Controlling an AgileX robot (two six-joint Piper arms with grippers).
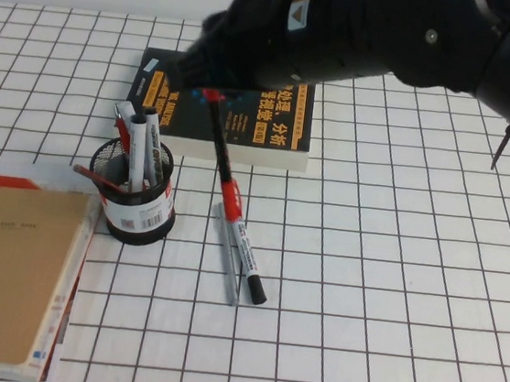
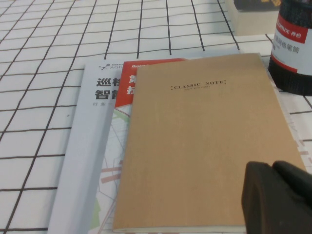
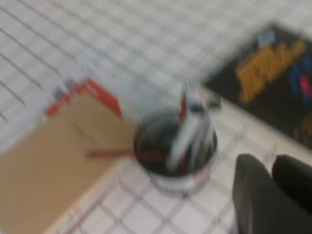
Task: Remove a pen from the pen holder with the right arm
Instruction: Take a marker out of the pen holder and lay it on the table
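Note:
A black mesh pen holder (image 1: 133, 197) stands left of centre with several pens (image 1: 145, 146) upright in it; the right wrist view shows the pen holder (image 3: 175, 146) from above, blurred. My right gripper (image 1: 210, 83) hovers over the black book (image 1: 271, 133), shut on the red top end of a thin black-and-red pen (image 1: 221, 150) that slants down towards the table. No pen shows between the near-closed right gripper (image 3: 270, 163) in its own view. My left gripper (image 2: 273, 166) is shut, empty, over the brown notebook (image 2: 200, 141).
A white marker with a black cap (image 1: 249, 259) and a grey pen (image 1: 227, 257) lie on the grid cloth right of the holder. The brown notebook (image 1: 5, 282) rests on booklets at the front left. The right arm's bulk hides the table's back right.

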